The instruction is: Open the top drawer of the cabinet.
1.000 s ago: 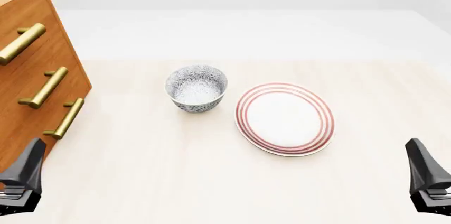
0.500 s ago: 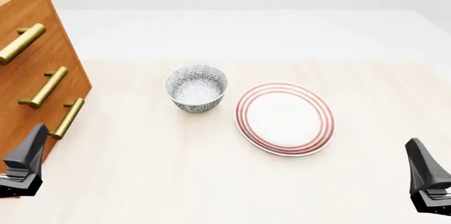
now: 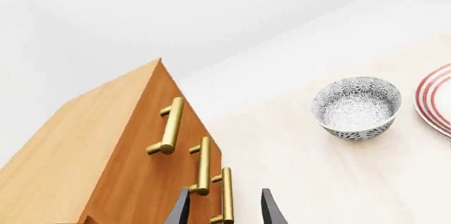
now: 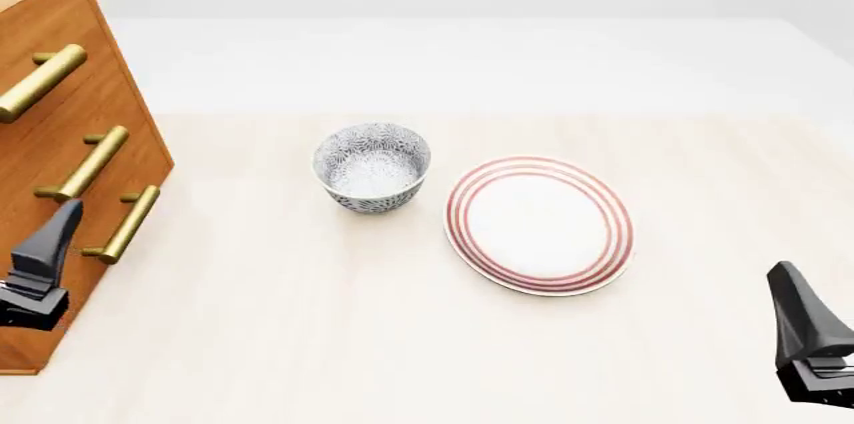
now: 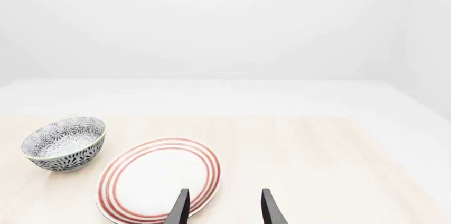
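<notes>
The cabinet stands at the table's left edge, its three drawer fronts flush. The top drawer carries a brass bar handle. My left gripper is open and empty, low in front of the cabinet beside the bottom handle. In the left wrist view the cabinet fills the left side. The top handle lies farthest ahead, and the bottom handle shows between my open left gripper. My right gripper is open and empty at the near right, also in its wrist view.
A blue-patterned bowl stands mid-table, and a red-ringed white plate lies to its right. Both show in the right wrist view, the bowl and the plate. The bowl also shows in the left wrist view.
My left gripper has moved forward and up along the cabinet front, from below the bottom handle to beside it. The right arm has not moved.
</notes>
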Controlling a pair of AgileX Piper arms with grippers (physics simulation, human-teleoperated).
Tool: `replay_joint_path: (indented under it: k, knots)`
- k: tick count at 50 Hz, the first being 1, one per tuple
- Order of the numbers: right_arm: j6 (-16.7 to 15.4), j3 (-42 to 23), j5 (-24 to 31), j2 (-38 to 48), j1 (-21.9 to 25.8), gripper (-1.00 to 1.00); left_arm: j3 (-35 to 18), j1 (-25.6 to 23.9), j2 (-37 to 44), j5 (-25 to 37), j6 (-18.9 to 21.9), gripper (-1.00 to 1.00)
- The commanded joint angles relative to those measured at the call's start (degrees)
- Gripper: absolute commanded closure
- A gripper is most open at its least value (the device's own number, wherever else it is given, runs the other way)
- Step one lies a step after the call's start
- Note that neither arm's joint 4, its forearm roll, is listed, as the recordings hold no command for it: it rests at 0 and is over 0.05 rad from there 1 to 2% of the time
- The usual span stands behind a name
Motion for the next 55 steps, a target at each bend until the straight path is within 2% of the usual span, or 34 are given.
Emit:
replay_joint_path:
  k: [1,7,8,9,10,11,12,18,25,34,38,47,55]
  knots:
    - [0.0,0.0,0.1,-0.1,0.0,-1.00,-4.6,0.2,2.9,3.7,10.9,-1.00]
    - [0.0,0.0,0.2,-0.2,0.0,-1.00,-6.1,0.6,3.6,4.5,14.1,-1.00]
    - [0.0,0.0,0.2,-0.2,0.0,-1.00,-5.7,1.3,3.9,4.2,17.2,-1.00]
    - [0.0,0.0,0.2,-0.2,0.0,-1.00,-5.7,1.3,3.9,4.2,17.2,-1.00]
    - [0.0,0.0,0.2,-0.2,0.0,-1.00,-5.4,2.0,4.1,3.9,20.0,-1.00]
    - [0.0,0.0,0.2,-0.2,0.0,-1.00,-5.4,2.0,4.1,3.9,20.0,-1.00]
    - [0.0,0.0,0.2,-0.2,0.0,-1.00,-5.8,1.6,4.5,3.7,21.8,-1.00]
    - [0.0,0.0,0.2,-0.2,0.0,-1.00,-6.9,1.5,3.7,3.7,26.8,-1.00]
    - [0.0,0.0,0.2,-0.2,0.0,-1.00,-6.0,2.0,3.2,1.4,33.1,-1.00]
    - [0.0,0.0,0.2,-0.2,0.0,-1.00,-3.4,2.0,5.5,-3.4,40.0,-1.00]
    - [0.0,0.0,0.2,-0.2,0.0,-1.00,-1.8,2.7,6.8,-6.4,44.2,-1.00]
    - [0.0,0.0,0.2,-0.2,0.0,-1.00,-1.7,2.4,11.9,-11.8,48.3,-1.00]
    - [0.0,0.0,0.2,-0.2,0.0,-1.00,0.2,5.4,17.2,-19.4,54.1,-1.00]
